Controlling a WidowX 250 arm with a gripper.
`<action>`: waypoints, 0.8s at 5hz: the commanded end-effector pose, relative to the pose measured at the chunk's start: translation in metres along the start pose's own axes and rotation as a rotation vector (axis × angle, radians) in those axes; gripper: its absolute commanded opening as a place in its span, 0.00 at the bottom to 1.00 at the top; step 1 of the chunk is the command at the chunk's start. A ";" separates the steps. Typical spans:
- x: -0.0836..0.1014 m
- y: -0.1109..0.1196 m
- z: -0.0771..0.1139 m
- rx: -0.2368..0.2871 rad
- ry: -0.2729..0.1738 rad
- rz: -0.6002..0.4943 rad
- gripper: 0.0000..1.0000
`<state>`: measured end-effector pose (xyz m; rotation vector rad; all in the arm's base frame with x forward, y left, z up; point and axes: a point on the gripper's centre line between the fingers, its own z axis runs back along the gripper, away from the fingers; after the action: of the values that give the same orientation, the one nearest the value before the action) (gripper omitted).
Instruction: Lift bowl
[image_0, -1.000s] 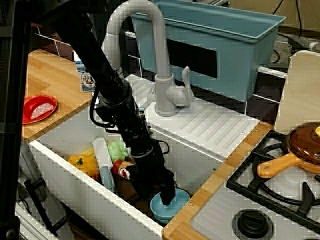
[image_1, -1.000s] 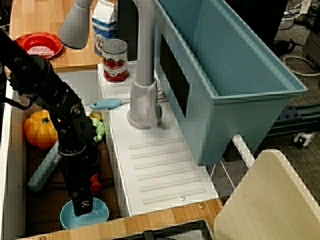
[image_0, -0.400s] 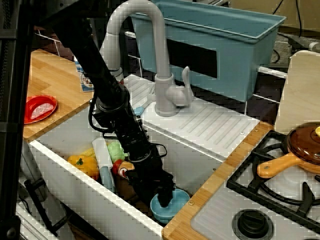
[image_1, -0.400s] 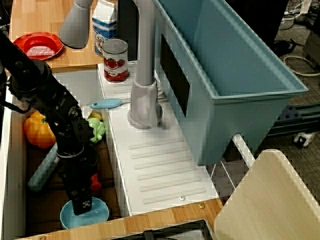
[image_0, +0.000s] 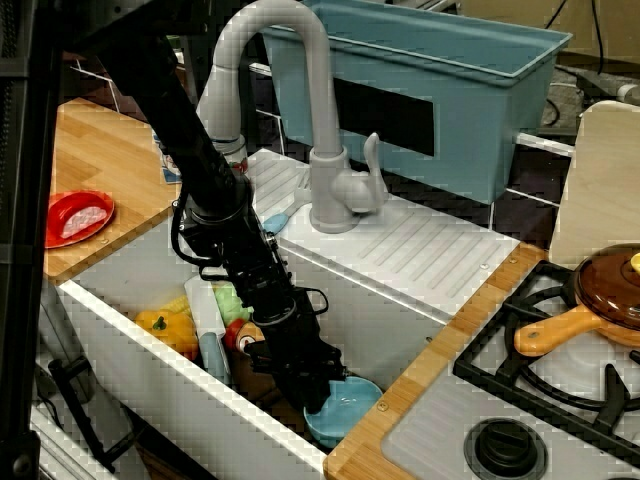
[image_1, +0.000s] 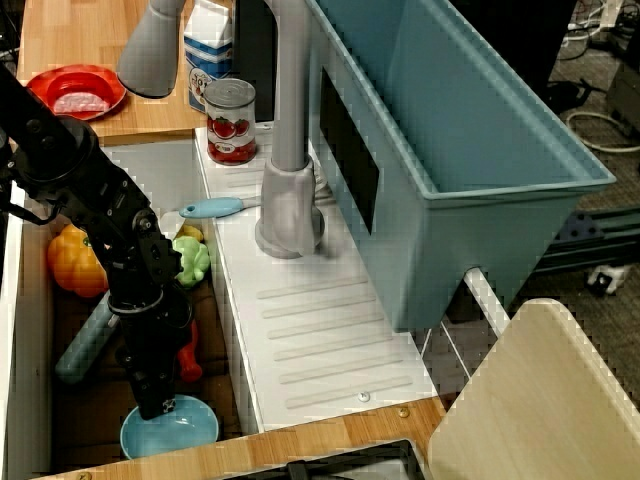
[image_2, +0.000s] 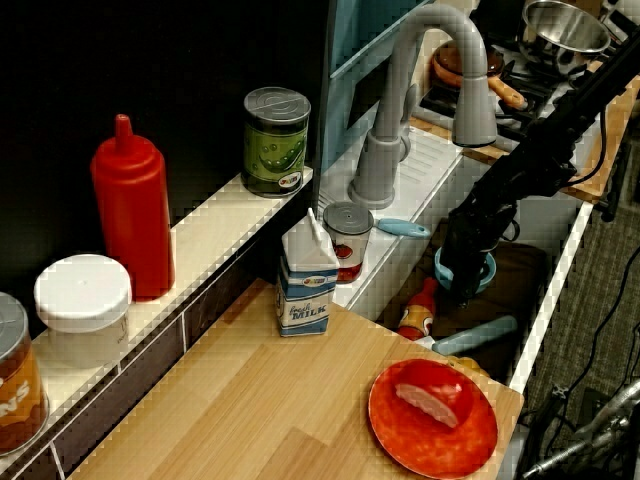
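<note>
The small light blue bowl (image_0: 352, 404) sits at the near right corner of the sink (image_0: 150, 375), tipped so that its paler inside faces right. Seen from above, the bowl (image_1: 182, 432) lies against the wooden counter edge. My gripper (image_0: 316, 396) reaches down on the black arm and closes on the bowl's left rim. The overhead view puts the gripper (image_1: 153, 404) at the bowl's far-left edge. In the side view the bowl (image_2: 487, 270) shows as a blue arc around the gripper (image_2: 462, 284). The arm leaves the fingertips in view.
The sink also holds an orange pepper (image_1: 70, 260), a green toy (image_1: 193, 258), a red toy (image_1: 190, 362) and a pale blue tube (image_1: 82, 345). The grey faucet (image_0: 322, 150) and blue bin (image_0: 440, 90) stand behind. A red plate (image_0: 76, 217) lies on the left counter and a stove (image_0: 560, 380) at right.
The gripper has shifted from over the bowl's middle to its left rim and has come down slightly. The bowl has tipped and slid a little to the right.
</note>
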<state>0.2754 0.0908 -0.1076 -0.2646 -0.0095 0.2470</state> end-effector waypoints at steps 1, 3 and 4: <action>0.005 0.005 0.015 0.002 -0.064 0.003 0.00; 0.000 -0.015 0.042 -0.051 -0.046 -0.012 0.00; -0.005 -0.040 0.077 -0.138 -0.040 -0.018 0.00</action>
<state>0.2712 0.0680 -0.0385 -0.4120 -0.0203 0.2477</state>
